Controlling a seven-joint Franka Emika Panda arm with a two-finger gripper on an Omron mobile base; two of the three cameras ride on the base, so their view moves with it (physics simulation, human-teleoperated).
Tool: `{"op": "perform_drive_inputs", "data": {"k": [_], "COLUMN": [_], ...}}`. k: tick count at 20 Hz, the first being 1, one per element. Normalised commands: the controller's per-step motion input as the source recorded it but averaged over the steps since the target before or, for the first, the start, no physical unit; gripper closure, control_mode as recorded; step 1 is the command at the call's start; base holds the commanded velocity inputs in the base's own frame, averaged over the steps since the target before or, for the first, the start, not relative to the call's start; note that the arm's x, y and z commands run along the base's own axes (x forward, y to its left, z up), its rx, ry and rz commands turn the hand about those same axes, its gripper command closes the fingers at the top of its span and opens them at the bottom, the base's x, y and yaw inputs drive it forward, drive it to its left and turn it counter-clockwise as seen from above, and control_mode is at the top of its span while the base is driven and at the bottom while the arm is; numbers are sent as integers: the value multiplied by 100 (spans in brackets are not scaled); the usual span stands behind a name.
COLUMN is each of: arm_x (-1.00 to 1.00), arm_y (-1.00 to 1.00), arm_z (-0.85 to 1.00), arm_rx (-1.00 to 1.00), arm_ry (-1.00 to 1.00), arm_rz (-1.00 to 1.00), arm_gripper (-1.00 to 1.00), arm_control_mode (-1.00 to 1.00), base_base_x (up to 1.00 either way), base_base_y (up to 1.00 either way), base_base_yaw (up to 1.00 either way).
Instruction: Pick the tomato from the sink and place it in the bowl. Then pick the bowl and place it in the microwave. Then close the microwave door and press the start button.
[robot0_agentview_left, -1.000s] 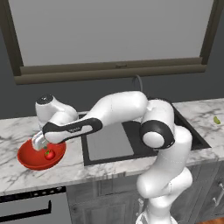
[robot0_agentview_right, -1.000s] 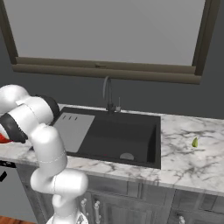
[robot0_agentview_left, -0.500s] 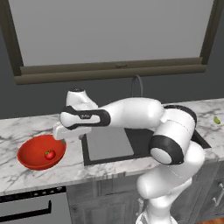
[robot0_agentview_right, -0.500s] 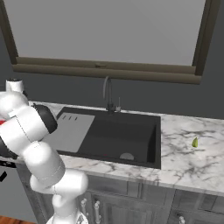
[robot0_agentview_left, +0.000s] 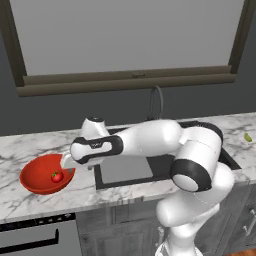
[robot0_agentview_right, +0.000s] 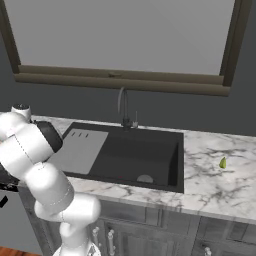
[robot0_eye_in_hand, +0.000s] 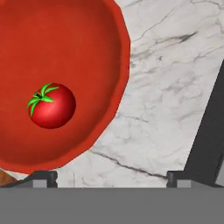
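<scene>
Tomato (robot0_eye_in_hand: 51, 106) lies in bowl (robot0_eye_in_hand: 87, 52), ahead-left of fingers (robot0_eye_in_hand: 43, 176); fingers spread, empty. Risk: shallow rim pinch, bowl tips, tomato rolls out. Rim clearance likely thin; view poor.

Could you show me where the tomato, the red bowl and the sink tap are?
tomato (robot0_eye_in_hand: 52, 106): hand view, on the middle of its red skin.
bowl (robot0_agentview_left: 35, 172): left base view, on its bare inner wall, left of the tomato.
tap (robot0_agentview_right: 121, 102): right base view, on its upright curved neck.
</scene>
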Motion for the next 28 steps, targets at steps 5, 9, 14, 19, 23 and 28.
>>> {"op": "perform_drive_inputs", "data": {"k": [5, 9, 14, 19, 23, 28], "arm_x": [35, 38, 29, 19, 0, 0], "arm_y": [33, 12, 10, 14, 8, 0], "arm_z": [-1, -18, -33, -26, -12, 0], "arm_rx": [0, 1, 1, 2, 3, 2], "arm_ry": [0, 1, 2, 2, 3, 1], "arm_rz": [0, 0, 0, 0, 0, 0], "arm_gripper": [-100, -100, -100, -100, 100, 100], "arm_control_mode": [-100, -100, -100, -100, -100, -100], "base_base_x": [0, 0, 0, 0, 0, 0], "base_base_y": [0, 0, 0, 0, 0, 0], "base_base_yaw": [0, 0, 0, 0, 0, 0]}}
